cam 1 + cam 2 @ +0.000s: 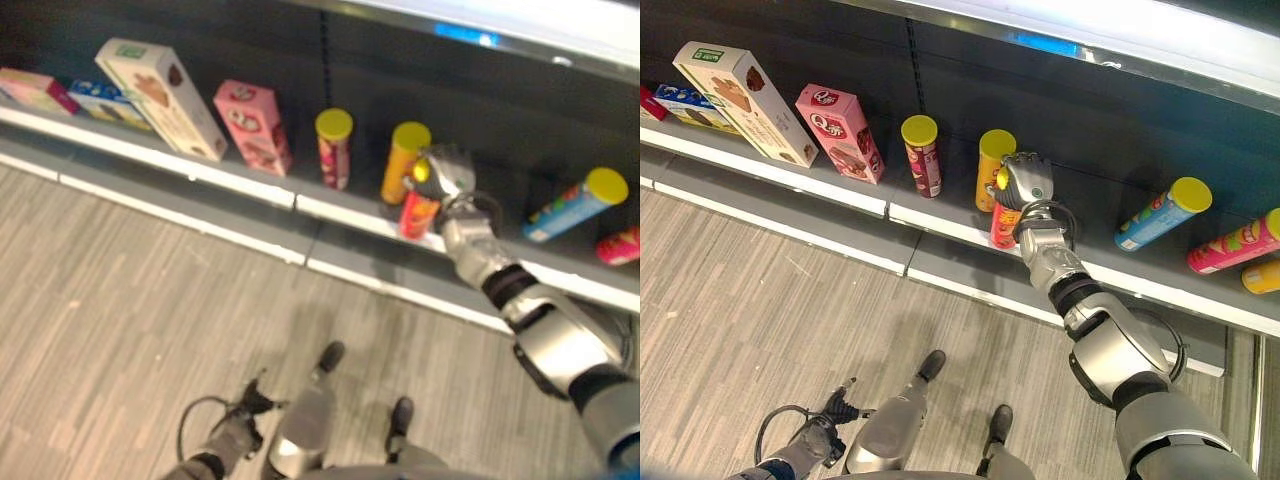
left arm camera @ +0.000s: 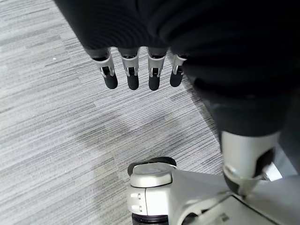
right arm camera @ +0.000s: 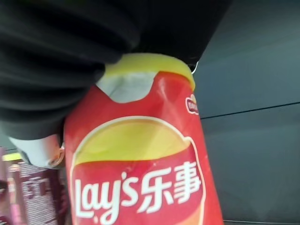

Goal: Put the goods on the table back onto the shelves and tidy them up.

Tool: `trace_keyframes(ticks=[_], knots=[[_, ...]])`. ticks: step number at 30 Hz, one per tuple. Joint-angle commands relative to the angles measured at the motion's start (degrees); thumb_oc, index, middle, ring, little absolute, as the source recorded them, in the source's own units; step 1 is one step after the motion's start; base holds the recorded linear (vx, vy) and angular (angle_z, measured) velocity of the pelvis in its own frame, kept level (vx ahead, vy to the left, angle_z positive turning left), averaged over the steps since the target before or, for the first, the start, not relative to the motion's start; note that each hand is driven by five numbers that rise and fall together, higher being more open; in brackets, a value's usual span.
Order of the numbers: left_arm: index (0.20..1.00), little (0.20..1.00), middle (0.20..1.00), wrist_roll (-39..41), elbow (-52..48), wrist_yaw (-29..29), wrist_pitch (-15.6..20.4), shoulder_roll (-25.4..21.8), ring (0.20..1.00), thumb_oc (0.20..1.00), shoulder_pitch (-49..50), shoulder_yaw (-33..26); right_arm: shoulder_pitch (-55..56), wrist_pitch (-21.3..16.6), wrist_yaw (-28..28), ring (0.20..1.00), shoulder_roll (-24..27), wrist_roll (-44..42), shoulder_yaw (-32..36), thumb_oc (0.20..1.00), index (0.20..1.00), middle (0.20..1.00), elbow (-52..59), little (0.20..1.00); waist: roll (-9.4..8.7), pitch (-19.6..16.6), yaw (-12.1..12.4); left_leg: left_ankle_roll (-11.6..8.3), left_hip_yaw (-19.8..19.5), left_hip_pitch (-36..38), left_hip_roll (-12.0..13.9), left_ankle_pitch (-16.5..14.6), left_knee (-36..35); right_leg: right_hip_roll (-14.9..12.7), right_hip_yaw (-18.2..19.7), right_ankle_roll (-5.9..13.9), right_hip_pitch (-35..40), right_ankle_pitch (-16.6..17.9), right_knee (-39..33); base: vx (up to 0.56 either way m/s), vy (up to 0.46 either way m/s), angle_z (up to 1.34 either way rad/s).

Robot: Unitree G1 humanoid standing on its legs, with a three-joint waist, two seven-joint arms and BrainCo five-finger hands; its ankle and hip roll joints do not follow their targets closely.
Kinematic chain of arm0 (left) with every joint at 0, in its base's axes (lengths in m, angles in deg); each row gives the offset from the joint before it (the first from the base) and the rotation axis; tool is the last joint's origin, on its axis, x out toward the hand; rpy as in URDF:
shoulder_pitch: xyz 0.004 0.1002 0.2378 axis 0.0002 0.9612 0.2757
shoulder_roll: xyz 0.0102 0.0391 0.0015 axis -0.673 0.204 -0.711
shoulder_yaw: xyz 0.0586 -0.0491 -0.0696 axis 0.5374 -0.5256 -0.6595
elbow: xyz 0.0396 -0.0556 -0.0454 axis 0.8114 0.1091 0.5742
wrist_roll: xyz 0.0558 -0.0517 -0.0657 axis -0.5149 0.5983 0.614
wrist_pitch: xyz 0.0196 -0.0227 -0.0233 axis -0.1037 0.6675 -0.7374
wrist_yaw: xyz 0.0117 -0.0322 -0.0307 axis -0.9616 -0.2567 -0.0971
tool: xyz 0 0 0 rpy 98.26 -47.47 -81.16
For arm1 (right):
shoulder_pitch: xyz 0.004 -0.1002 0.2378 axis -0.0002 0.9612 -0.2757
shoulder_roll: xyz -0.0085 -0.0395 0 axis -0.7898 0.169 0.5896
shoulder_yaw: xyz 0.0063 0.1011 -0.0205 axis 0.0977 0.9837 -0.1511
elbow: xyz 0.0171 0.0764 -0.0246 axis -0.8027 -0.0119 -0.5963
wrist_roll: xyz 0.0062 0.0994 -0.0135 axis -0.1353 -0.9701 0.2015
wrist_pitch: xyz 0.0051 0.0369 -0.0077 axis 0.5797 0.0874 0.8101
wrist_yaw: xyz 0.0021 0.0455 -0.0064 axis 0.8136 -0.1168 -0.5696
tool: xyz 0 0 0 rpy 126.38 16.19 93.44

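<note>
My right hand (image 1: pixel 1028 180) is shut on the yellow lid end of a red chips can (image 1: pixel 1004 227), reaching in over the low shelf (image 1: pixel 250 180). The can stands upright at the shelf's front edge, just in front of an orange can (image 1: pixel 990 165). Up close in the right wrist view, the red can (image 3: pixel 140 178) has the hand's dark cover wrapped over its top. I cannot tell whether its base rests on the shelf. My left hand (image 1: pixel 820 435) hangs low over the floor, its fingers (image 2: pixel 131 75) straight and holding nothing.
Left of the held can stand a maroon can (image 1: pixel 922 155), a pink box (image 1: pixel 838 132) and a beige box (image 1: pixel 160 95). To the right stand a blue can (image 1: pixel 1160 215) and a pink can (image 1: pixel 1235 245). Grey plank floor (image 1: pixel 120 300) lies before the shelf.
</note>
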Motion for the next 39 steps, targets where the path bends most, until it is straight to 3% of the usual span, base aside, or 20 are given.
trace_keyframes(ticks=[1,25,39], knots=[[1.000,1.000,1.000,-0.35,0.85,1.25,1.06,1.40,1.000,1.000,-1.68,1.81,-4.26,1.18,-4.47,0.200,6.20,2.82,1.15,0.200,0.200,0.200,2.03,0.200,0.25,-1.73,0.30,1.23,-3.26,-4.64,-1.20,-0.19,-2.94,-4.13,2.30,1.39,-0.29,-1.49,1.23,-0.01,-0.008,0.03],[1.000,1.000,1.000,-4.44,-3.70,4.19,2.33,1.37,1.000,1.000,-3.64,5.56,-7.38,3.55,-14.27,0.200,14.98,2.48,3.81,0.200,0.200,0.200,1.82,0.200,4.34,-0.17,-0.18,1.04,-3.27,-10.21,-2.68,-0.18,-1.13,-5.34,1.93,1.83,-5.08,-0.81,1.02,0.00,0.000,0.00],[1.000,1.000,1.000,-5.87,-5.07,6.13,2.70,0.88,1.000,1.000,-3.63,5.73,-9.00,5.18,-14.68,0.200,19.22,3.23,1.56,0.200,0.200,0.200,-1.06,0.200,5.08,0.30,-0.32,0.93,-2.94,-11.55,-3.19,0.37,-1.46,-5.90,2.10,2.22,-6.42,-0.54,0.93,0.00,0.000,0.00]])
